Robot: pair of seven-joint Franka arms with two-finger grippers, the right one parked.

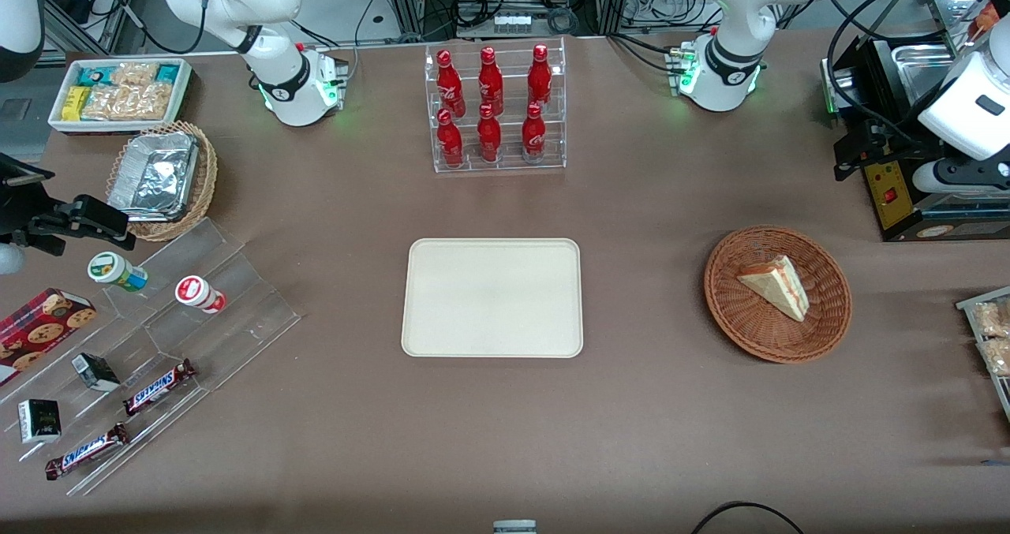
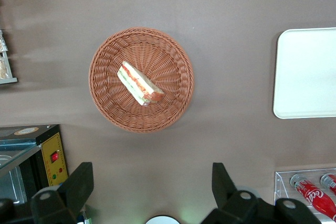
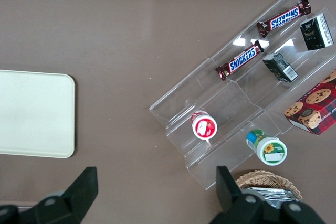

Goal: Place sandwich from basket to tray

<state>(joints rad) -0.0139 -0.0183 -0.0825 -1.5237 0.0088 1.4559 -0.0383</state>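
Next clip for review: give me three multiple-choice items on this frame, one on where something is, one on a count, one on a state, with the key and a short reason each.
1. Where is the sandwich?
A. On the tray
B. In the reddish-brown basket
C. Held in the hand

2. How many red bottles stand in the clear rack?
A. Four
B. Six
C. Eight

3. What is the state of the left arm's hand?
A. Open, holding nothing
B. Shut on the sandwich
C. Shut on a bottle

Key:
1. B: the wedge lies inside the basket, and the tray holds nothing.
2. B: the red bottles stand in two rows of three in the rack.
3. A: in the left wrist view the hand is above bare table beside the basket, fingers spread wide with nothing between them.
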